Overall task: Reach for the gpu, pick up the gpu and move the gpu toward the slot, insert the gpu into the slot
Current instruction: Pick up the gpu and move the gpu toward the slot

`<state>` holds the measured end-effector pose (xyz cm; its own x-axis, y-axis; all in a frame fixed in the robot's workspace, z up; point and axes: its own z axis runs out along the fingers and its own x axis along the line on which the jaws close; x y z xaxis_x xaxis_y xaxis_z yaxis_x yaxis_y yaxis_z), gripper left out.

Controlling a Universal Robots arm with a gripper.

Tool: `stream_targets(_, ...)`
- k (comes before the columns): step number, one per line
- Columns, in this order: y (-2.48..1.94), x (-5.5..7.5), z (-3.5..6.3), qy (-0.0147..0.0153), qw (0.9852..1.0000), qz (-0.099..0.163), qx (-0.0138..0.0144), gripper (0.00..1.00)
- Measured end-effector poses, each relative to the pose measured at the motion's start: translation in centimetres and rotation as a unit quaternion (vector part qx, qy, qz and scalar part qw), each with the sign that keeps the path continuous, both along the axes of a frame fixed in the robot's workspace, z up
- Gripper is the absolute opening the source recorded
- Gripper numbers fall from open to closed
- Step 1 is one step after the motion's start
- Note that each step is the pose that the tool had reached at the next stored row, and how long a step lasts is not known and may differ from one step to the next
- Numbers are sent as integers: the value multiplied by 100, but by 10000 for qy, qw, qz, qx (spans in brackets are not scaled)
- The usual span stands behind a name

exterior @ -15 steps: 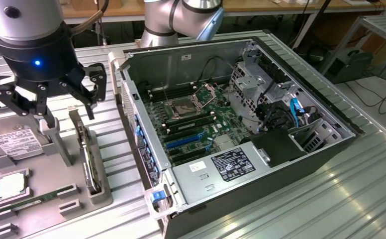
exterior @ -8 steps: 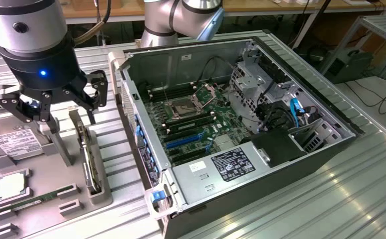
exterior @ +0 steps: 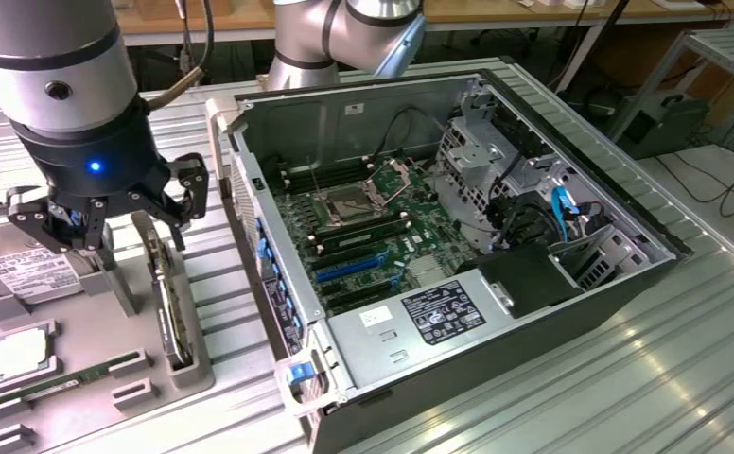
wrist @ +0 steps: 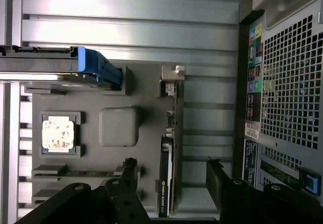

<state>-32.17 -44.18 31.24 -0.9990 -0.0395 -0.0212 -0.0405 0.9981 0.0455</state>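
The gpu stands on its long edge in a grey holder tray, beside the open computer case on the exterior view's left. In the wrist view the gpu shows edge-on as a thin dark card, with its silver bracket at the far end. My gripper hangs just above it, open. Its two black fingers stand one on each side of the card without touching it, and my gripper is centred over the card's middle. The blue slot lies on the green motherboard inside the case.
The tray also holds a silver hard drive, a square processor and a slim memory stick. The open case has tall metal walls, drive cages and cables. Its perforated rear panel is close by. Ribbed metal tabletop surrounds everything.
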Motion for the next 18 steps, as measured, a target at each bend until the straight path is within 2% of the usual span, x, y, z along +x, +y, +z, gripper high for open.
stream_targets(2, -24, 1, -37, -1, 10000, -3, 1, 66)
stream_targets(11, -55, 0, -201, 0, 10000, -12, 0, 66)
stream_targets(14, -89, 0, -279, 0, 10000, -13, 0, 66)
stream_targets(18, -93, 0, -352, 0, 10000, -14, 0, 66)
